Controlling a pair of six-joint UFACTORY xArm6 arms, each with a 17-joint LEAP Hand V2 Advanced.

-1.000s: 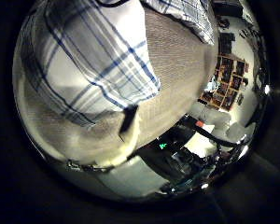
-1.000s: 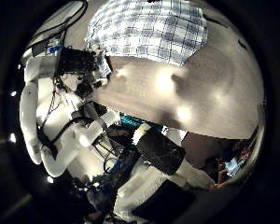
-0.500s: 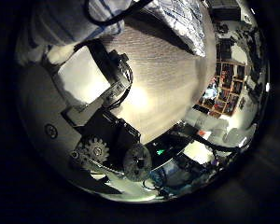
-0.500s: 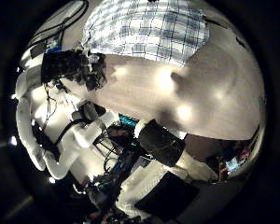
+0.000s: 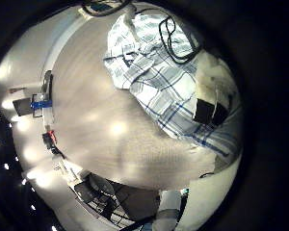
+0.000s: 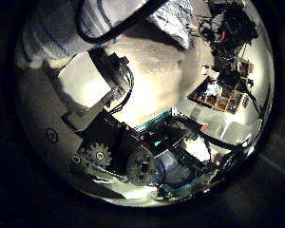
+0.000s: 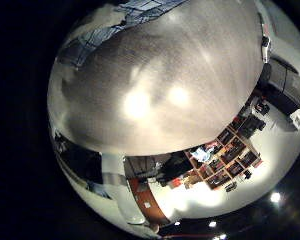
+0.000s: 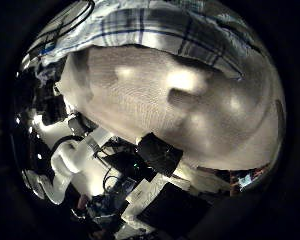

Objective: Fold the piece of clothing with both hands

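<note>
A checked shirt lies spread on the table in the left little finger side palm view, and two fingers of my left hand rest on its cloth. In the left thumb side view my left hand has its fingers curled close before the palm, with a fold of the shirt pressed against them. Past them, a dark hand shows by the shirt's far part. The shirt's edge lies close to my right palm. Only a strip of the shirt shows in the right little finger side view. A black-tipped finger of my right hand shows.
The ribbed table top stretches out under the right palm. A white arm stands beside the table edge. A cable loops over the shirt. Shelves and room clutter lie beyond the table.
In the left thumb side view the shirt filled the picture; now curled fingers fill it with cloth against them. The right palm has moved closer to the shirt's edge.
</note>
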